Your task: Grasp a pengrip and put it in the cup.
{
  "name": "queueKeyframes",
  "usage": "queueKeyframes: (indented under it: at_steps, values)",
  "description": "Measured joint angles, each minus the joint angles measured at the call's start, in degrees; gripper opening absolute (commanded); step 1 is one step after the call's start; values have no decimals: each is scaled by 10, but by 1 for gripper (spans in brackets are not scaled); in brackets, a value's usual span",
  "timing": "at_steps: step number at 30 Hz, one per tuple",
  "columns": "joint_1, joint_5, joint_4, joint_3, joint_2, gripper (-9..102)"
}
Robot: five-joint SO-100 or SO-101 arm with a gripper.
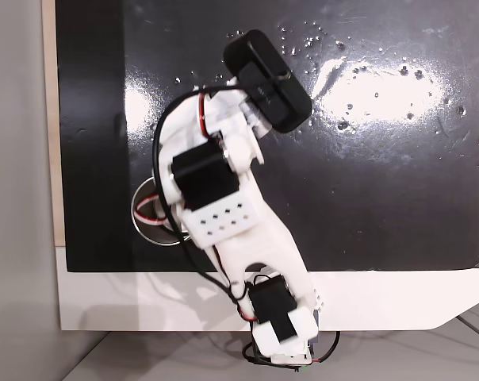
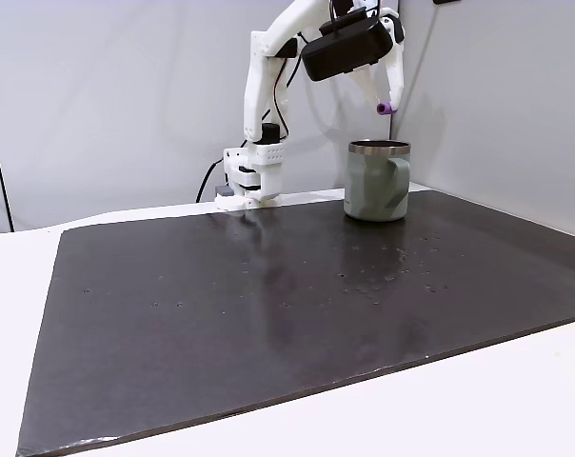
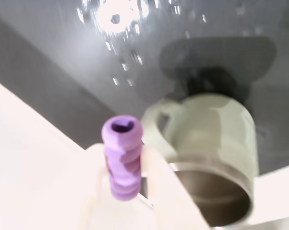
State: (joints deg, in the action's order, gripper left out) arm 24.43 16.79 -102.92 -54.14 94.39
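In a fixed view from the side: white two-finger gripper [image 2: 384, 105] raised, pinching the tiny lilac ribbed rubber pengrip [image 2: 386, 109] at its tips, just above the steel rim of the pale sage-green mug, the cup [image 2: 377, 181]. In the wrist view: pengrip [image 3: 122, 157] clamped between the white fingers [image 3: 161, 184], cup [image 3: 216, 143] open-mouthed below and right of it, handle toward the pengrip.

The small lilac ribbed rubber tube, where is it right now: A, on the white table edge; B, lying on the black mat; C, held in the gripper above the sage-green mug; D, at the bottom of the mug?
C: the small lilac ribbed rubber tube sits pinched at the gripper tips, above the steel rim of the sage-green mug.
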Motion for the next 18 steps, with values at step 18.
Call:
queueKeyframes:
  at_steps: [18]
  values:
    - [181, -22, -4, -222, 127, 0]
